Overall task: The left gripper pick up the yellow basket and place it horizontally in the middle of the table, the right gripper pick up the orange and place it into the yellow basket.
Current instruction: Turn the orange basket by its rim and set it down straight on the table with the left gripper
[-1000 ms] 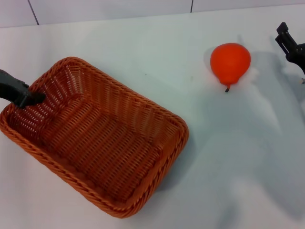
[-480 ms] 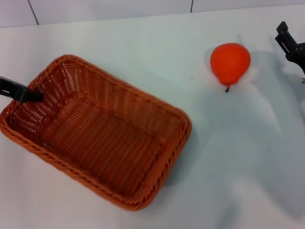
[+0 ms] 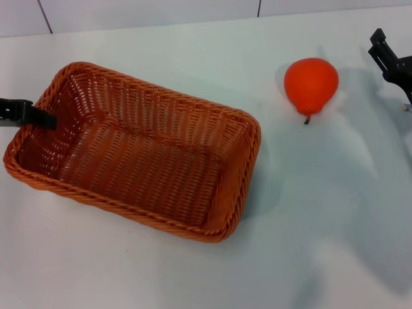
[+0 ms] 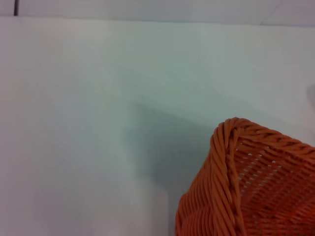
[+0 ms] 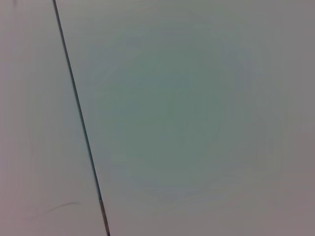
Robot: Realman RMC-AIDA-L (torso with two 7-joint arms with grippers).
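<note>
The basket (image 3: 252, 143), an orange-brown wicker one, lies almost horizontally at the left-middle of the white table (image 3: 193, 58). It is empty. My left gripper (image 3: 40, 118) reaches in from the left edge and is shut on the basket's left rim. A corner of the basket also shows in the left wrist view (image 4: 231, 162). The orange (image 3: 311, 84) lies on the table to the right of the basket, apart from it. My right gripper (image 3: 385, 56) hangs at the far right edge beside the orange, open and empty, not touching it.
A wall with dark seams (image 3: 44, 16) runs along the table's far edge. The right wrist view shows only a pale surface with one dark seam (image 5: 78, 113). Bare table lies in front of the basket and between the basket and the orange.
The basket has swung round from a diagonal lie to nearly horizontal, its right end moving away from me. My left gripper went with its rim. The right gripper and the orange barely moved.
</note>
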